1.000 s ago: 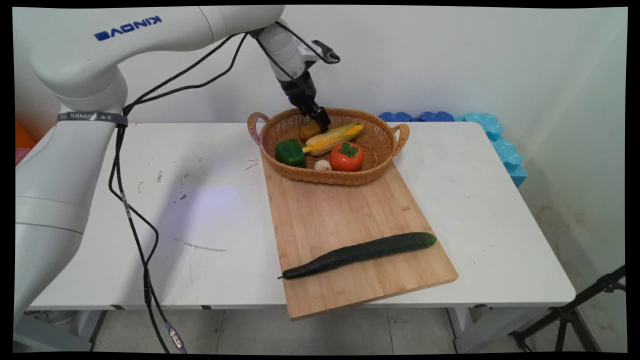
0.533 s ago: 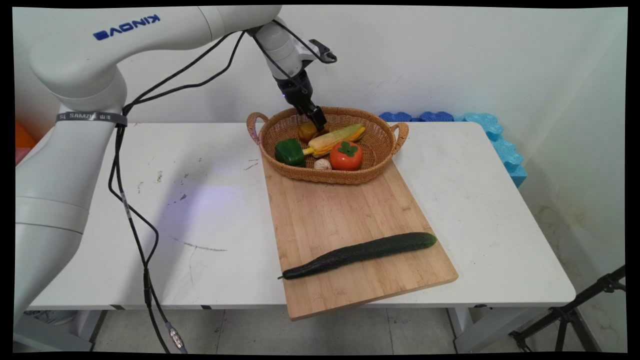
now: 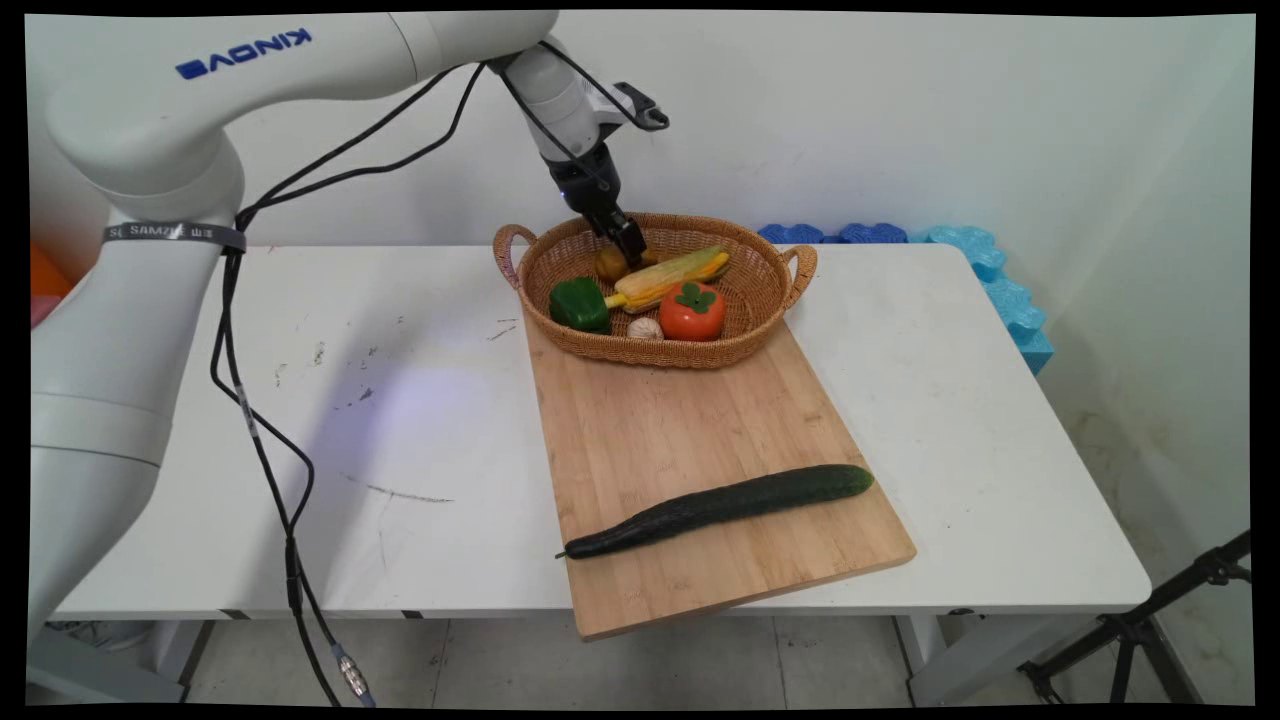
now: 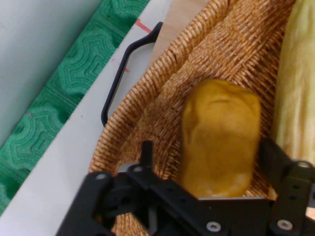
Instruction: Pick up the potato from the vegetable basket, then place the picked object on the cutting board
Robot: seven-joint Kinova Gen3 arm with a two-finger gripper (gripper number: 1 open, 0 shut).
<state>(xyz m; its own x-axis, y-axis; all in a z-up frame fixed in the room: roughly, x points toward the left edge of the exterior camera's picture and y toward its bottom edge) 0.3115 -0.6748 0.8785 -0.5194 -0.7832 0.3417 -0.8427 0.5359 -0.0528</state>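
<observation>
Your gripper [image 3: 630, 243] sits inside the wicker basket [image 3: 760, 300], its 2 fingers spread wide around the yellow pepper [image 4: 220, 140] without gripping it; corn cob [image 3: 668, 277] lies just beside; cucumber [image 3: 720, 508] rests on the cutting board [image 3: 660, 430].

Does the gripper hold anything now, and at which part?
No, nothing: the gripper is down at the yellow-brown lumpy vegetable in the wicker basket, but no grip shows.
</observation>
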